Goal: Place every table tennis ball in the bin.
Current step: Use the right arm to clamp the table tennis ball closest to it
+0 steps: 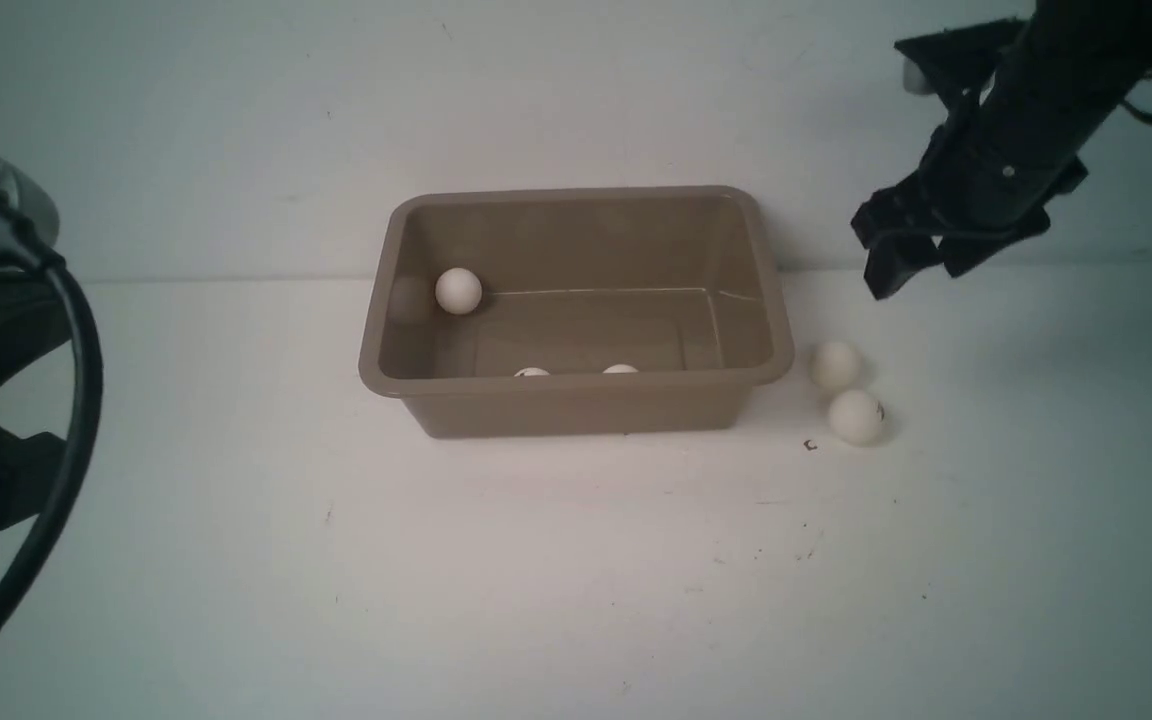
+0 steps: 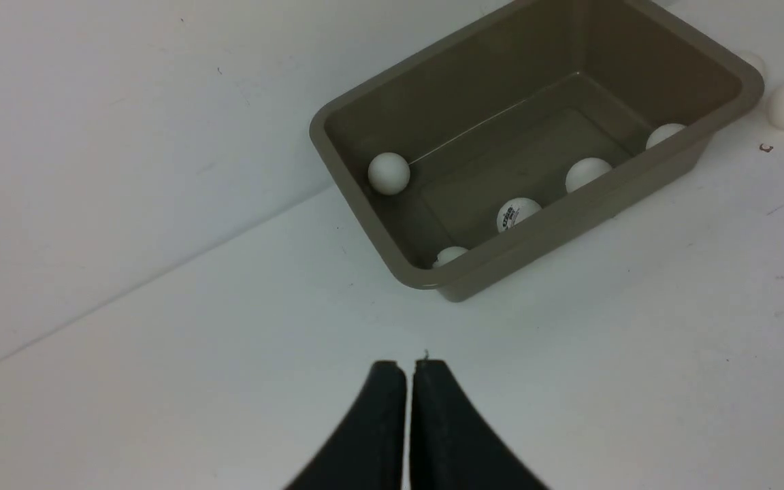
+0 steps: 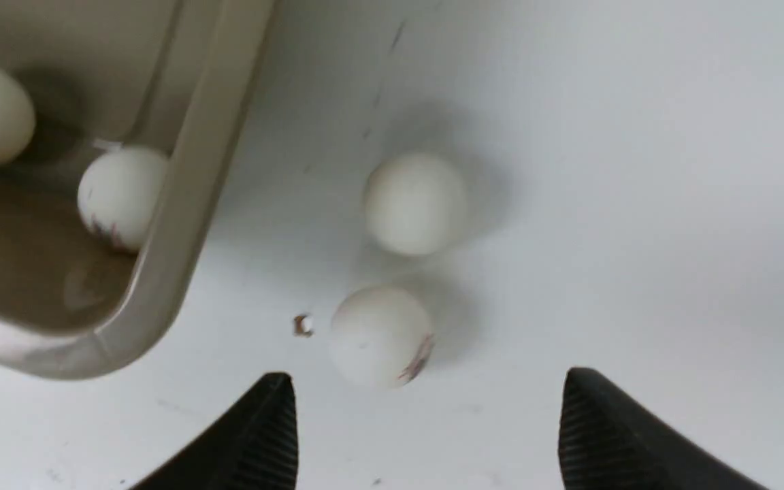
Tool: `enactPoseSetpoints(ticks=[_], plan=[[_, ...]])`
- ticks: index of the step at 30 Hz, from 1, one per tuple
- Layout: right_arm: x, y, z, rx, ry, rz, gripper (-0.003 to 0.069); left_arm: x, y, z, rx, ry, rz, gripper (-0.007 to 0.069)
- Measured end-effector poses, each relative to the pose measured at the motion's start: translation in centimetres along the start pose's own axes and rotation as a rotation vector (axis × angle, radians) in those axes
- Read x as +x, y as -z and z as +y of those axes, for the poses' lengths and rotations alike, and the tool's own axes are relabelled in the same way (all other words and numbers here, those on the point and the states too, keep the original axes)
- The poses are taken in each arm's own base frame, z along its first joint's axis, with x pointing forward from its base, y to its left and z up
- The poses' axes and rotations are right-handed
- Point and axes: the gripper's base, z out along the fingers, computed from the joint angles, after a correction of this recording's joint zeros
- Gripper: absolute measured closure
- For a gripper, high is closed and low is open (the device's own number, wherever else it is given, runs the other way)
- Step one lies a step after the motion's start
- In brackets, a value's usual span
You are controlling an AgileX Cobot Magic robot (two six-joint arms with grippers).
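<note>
Five balls (image 2: 388, 172) in bin (image 2: 487, 75), two outside

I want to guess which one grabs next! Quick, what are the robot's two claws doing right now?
Left gripper: closed, holding nothing.
Right gripper: open, holding nothing.

Front view: near wall of bin (image 1: 576, 408) hides all but the tops of one table tennis ball (image 1: 532, 372) and a second ball (image 1: 620, 369). Right wrist view: bin cut by frame edge; logo on loose ball (image 3: 380, 337) smeared, unreadable.
</note>
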Motion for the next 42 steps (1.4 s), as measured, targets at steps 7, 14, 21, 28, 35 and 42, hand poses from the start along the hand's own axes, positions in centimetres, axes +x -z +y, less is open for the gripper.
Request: enactPoseSetpoints(ticks=[7, 14, 21, 28, 35, 42], plan=[[0.6, -3.7, 1.3, -0.031, 0.004, 0.037, 0.0193, 0.0, 0.0, 0.0, 0.0, 0.0, 0.004, 0.0629], [0.6, -5.2, 1.0, -0.008, -0.042, 0.048, 0.0193, 0.1, 0.0, 0.0, 0.002, 0.0, 0.014, 0.0629], [0.9, -6.9, 0.9, -0.011, -0.06, 0.082, 0.0193, 0.2, 0.0, 0.0, 0.002, 0.0, 0.018, 0.0629], [1.0, -7.8, 0.9, -0.012, -0.066, 0.101, 0.0193, 0.2, 0.0, 0.0, 0.002, 0.0, 0.018, 0.0629], [1.3, -8.8, 0.9, -0.015, -0.077, 0.126, 0.0193, 0.2, 0.0, 0.0, 0.002, 0.0, 0.018, 0.0629], [1.5, -9.6, 0.9, -0.016, -0.079, 0.14, 0.0193, 0.2, 0.0, 0.0, 0.002, 0.0, 0.018, 0.0629]])
